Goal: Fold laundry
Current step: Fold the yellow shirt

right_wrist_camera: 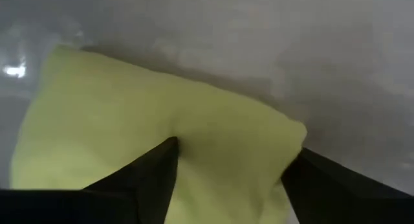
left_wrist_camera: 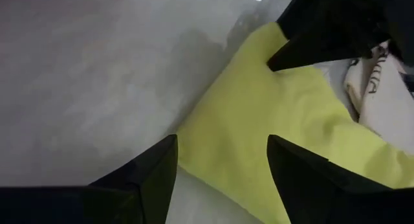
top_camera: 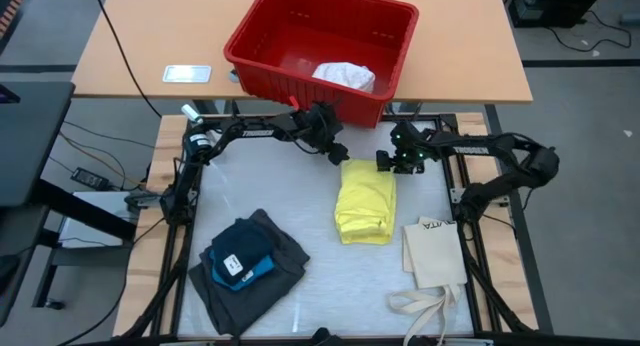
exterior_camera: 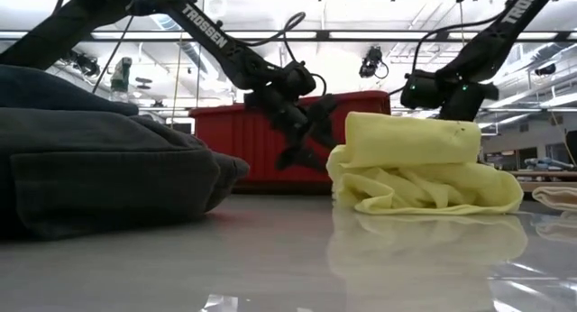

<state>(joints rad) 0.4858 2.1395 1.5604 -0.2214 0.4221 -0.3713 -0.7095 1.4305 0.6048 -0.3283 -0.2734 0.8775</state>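
1. Yellow cloth (top_camera: 366,202) lies folded, centre-right of high view.
2. Left gripper (top_camera: 337,152) just above its upper-left corner, fingers apart, holding nothing.
3. Right gripper (top_camera: 397,162) at its upper-right corner, fingers apart, nothing gripped.
4. Grey shorts (top_camera: 250,269) lower left w/ navy & blue pieces on top.

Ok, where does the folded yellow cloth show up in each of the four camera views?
High view: yellow cloth right of centre, between both grippers and the tote bag.
Low view: right of centre, in front of the red bin.
Left wrist view: fills the lower right.
Right wrist view: across the middle.
Shared landmark: the red bin, in the high and low views only.
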